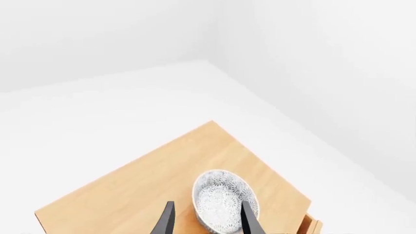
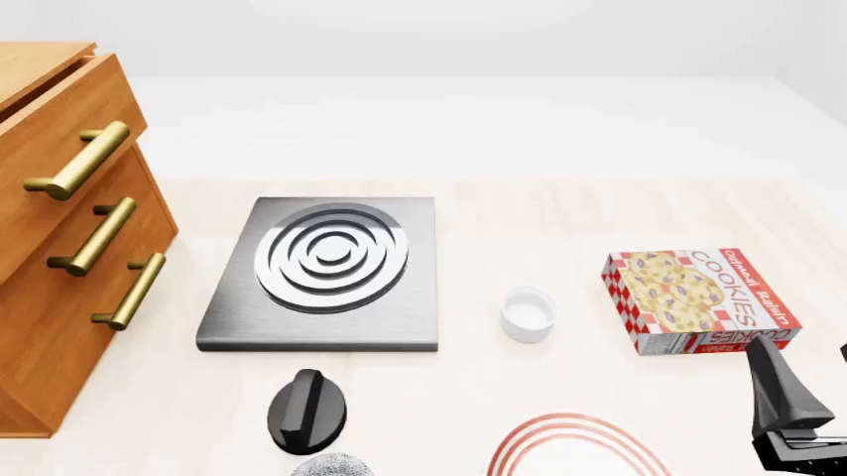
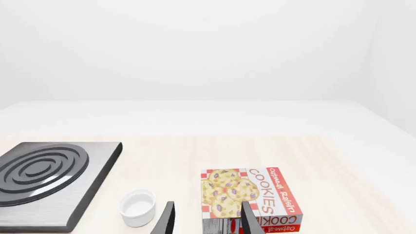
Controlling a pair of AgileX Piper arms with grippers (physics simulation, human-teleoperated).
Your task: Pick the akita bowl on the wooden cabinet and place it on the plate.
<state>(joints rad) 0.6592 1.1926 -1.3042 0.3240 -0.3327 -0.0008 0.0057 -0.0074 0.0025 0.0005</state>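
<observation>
Left tool (image 1: pixel 206 222), right tool (image 3: pixel 206 219): slim tapered black fingers, matte.

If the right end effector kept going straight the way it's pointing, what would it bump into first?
Probably the cookie box. In the right wrist view the right end effector has its open fingers framing the box's near end, with nothing between. How far off the box lies is unclear.

In our front view the left arm shows only as a dark rounded part (image 2: pixel 309 411) at the bottom edge, left of centre; its fingers are hidden there. Our left wrist view shows the left gripper (image 1: pixel 206 219) with fingers spread apart. The right gripper (image 3: pixel 206 219) is likewise parted, its dark body at the front view's lower right corner.
</observation>
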